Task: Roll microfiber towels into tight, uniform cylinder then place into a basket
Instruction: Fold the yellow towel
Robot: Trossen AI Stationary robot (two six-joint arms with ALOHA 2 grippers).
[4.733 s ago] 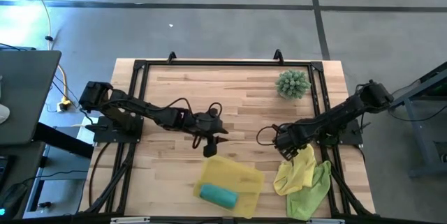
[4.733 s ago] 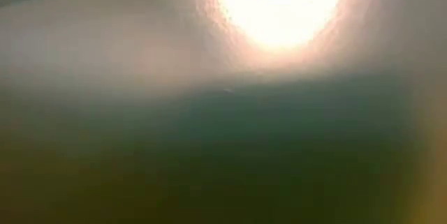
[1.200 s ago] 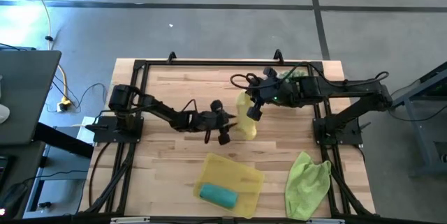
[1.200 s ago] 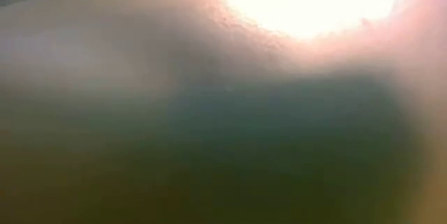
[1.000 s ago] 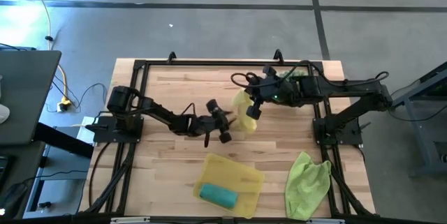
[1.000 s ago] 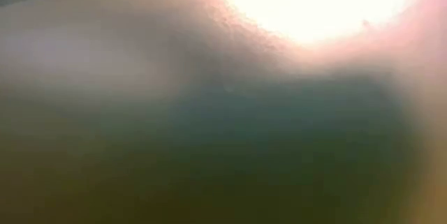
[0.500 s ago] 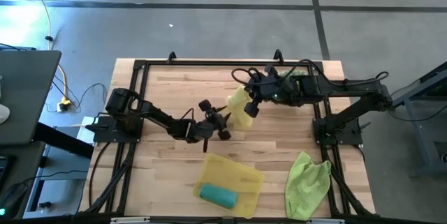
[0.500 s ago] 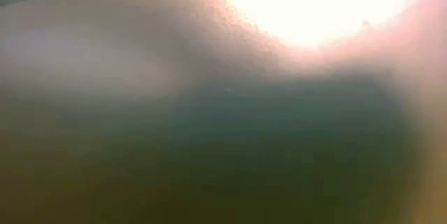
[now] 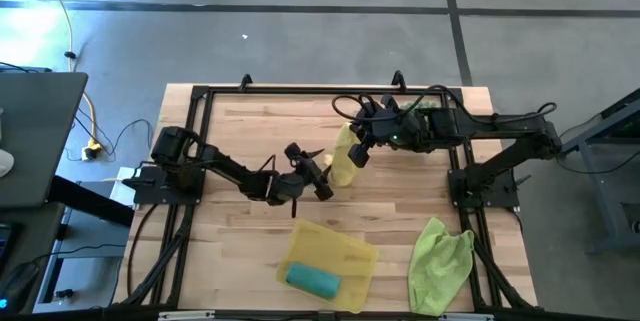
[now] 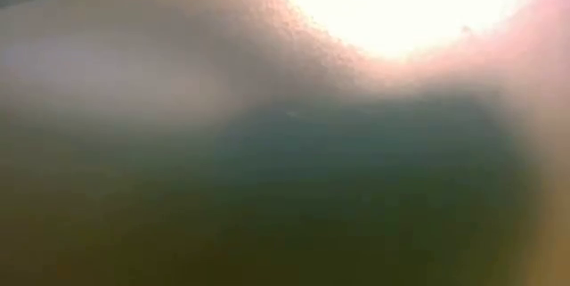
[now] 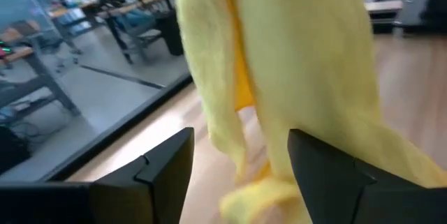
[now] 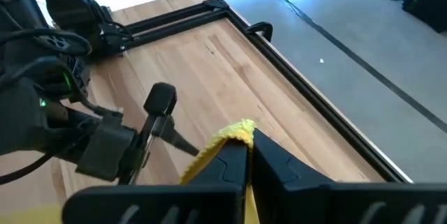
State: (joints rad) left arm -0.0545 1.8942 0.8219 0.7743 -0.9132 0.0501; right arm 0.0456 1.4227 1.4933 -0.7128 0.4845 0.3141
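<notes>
Hanging from the pinched-shut right gripper (image 12: 244, 155), the yellow towel (image 9: 342, 157) dangles above the table's middle; the left gripper (image 9: 318, 169) stands wide apart beside it, holding nothing. The teal towel (image 9: 313, 280) lies rolled in the basket (image 9: 345, 251).

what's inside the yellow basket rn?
One rolled teal towel lies in the basket, toward its near end. The rest looks bare, and the roll hides the floor beneath it. The yellow towel hangs from the right gripper; the lime towel lies on the table.

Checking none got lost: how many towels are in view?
3: teal towel rolled in the basket; yellow towel held up by the right gripper; lime green towel at the table's near-right corner.
</notes>
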